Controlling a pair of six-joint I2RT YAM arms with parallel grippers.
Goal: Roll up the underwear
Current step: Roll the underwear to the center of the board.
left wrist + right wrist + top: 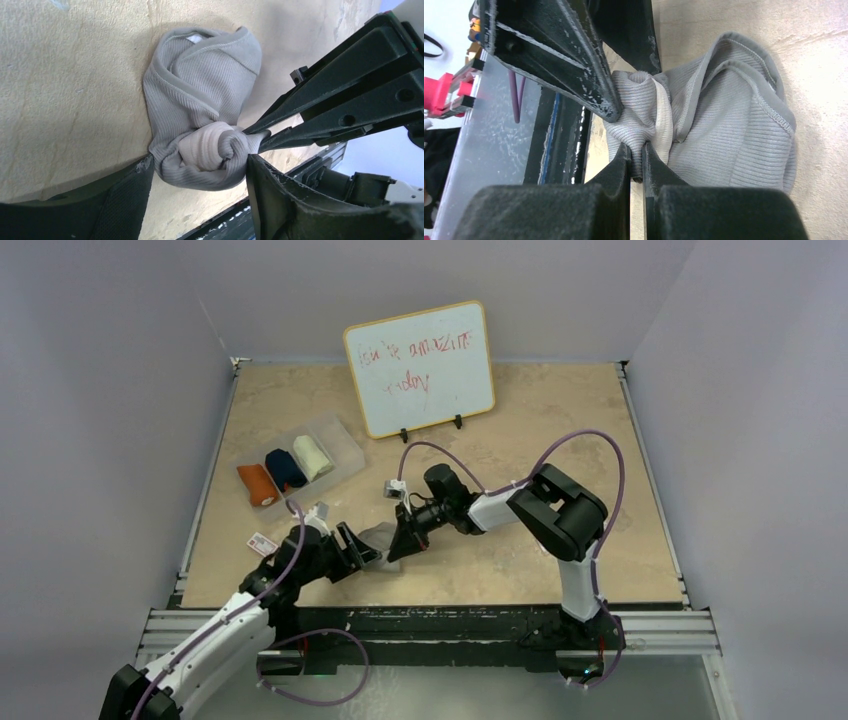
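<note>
Nearest us, the left gripper (197, 167) has its jaws wide apart, one pad on each side of the twisted end of the grey underwear (200, 85). The cloth brushes both pads, but we see no squeeze, so we read it as open and holding nothing. The right gripper (636, 150) comes in from the right with its jaws all but closed, pinching a fold of grey rib and beige waistband at that same knot.

The garment lies on the table (560, 420) close to the near edge, left of centre, between the two arms. Its near end is wound into a tight core, and its far part is loose and crumpled. At the far left a clear tray (340, 440) holds the orange roll (258, 483), the navy roll (284, 468) and the cream roll (312, 456) side by side.

We judge the step in hand to be winding the loose far part onto the core. To do it well:

- The right pinch should hold firm on the core so it cannot unwind.
- The left jaws should close on the flanks of the bundle before the right lets go.
- We would turn the core toward the loose cloth and press it lightly on the table so each layer lies snug.
- The fingers of the two grippers are almost touching, so any turn should be small and slow, or they may knock together and tug the fold free.
</note>
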